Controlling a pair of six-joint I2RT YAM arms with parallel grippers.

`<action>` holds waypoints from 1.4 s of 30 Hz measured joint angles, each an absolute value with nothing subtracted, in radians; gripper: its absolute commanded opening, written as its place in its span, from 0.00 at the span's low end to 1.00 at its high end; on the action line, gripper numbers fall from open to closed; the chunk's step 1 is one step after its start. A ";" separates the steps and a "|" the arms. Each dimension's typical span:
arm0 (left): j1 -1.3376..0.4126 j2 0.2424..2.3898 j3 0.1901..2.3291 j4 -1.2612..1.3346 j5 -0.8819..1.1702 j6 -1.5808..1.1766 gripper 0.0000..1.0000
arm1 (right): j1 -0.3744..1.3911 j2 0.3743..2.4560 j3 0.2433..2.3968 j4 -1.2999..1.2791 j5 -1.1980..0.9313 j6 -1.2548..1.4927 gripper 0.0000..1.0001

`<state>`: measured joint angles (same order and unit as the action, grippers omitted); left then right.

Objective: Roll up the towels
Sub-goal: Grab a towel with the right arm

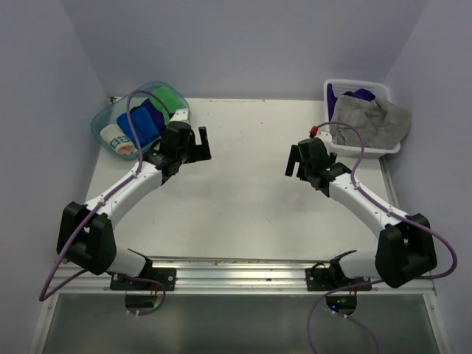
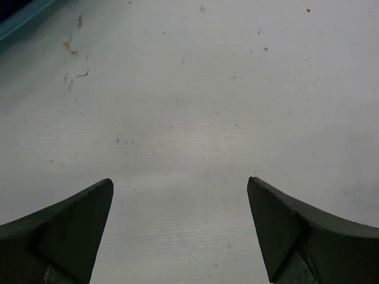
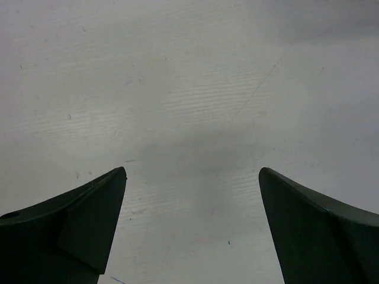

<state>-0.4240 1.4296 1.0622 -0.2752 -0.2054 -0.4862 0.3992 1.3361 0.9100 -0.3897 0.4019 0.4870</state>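
Left tool: the left tool (image 1: 203, 144) hangs over the flat white table (image 1: 243, 214) with its two dark fingers spread wide. Nothing lies between them, and its wrist view shows only bare surface and the teal tub's edge in the top left corner.
Right tool: the right tool (image 1: 293, 161) is likewise spread and empty, well apart from the left one across the middle of the table.
Towels: a crumpled grey terry towel (image 1: 377, 122) is draped over the front of a white plastic basket (image 1: 329, 92) at the far right corner. A bunched dark purple towel (image 1: 359, 96) sits behind it in the same basket.
Far left: a round translucent teal tub (image 1: 99, 122) holds a green cloth roll (image 1: 168, 98), a blue cloth roll (image 1: 144, 124) and a cream cloth roll (image 1: 118, 140).
Step in hand: probably fetching, since no towel is on the table and none is held.
Next move: the right tool is nearer the basket. It should probably reach back, pinch a fold of the grey terry towel, lift it clear of the rim and lay it flat mid-table. Both tools can then smooth and roll it there.
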 measured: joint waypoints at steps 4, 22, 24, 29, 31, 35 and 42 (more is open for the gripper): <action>-0.424 1.429 1.062 -0.275 -0.205 -0.486 0.99 | 0.399 1.334 0.910 -0.389 0.403 0.495 0.99; -0.424 1.428 1.062 -0.276 -0.126 -0.460 1.00 | 0.157 1.446 1.192 -0.393 0.392 0.498 0.63; -0.424 1.427 1.063 -0.278 -0.121 -0.453 1.00 | 0.091 1.491 1.261 -0.391 0.356 0.509 0.57; -0.424 1.427 1.078 -0.280 -0.102 -0.450 1.00 | -0.051 1.667 1.438 -0.394 0.263 0.550 0.63; -0.424 1.427 1.082 -0.280 -0.092 -0.448 1.00 | -0.090 1.765 1.518 -0.404 0.239 0.559 0.71; -0.424 1.427 1.089 -0.284 -0.085 -0.445 1.00 | -0.121 1.962 1.693 -0.431 0.190 0.569 0.72; -0.424 1.427 1.094 -0.294 -0.086 -0.443 0.99 | -0.131 2.155 1.855 -0.481 0.130 0.585 0.59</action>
<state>-0.4240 1.4269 1.0943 -0.2939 -0.0856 -0.4427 -0.1314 2.1551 1.8545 -0.4812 0.1303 0.5850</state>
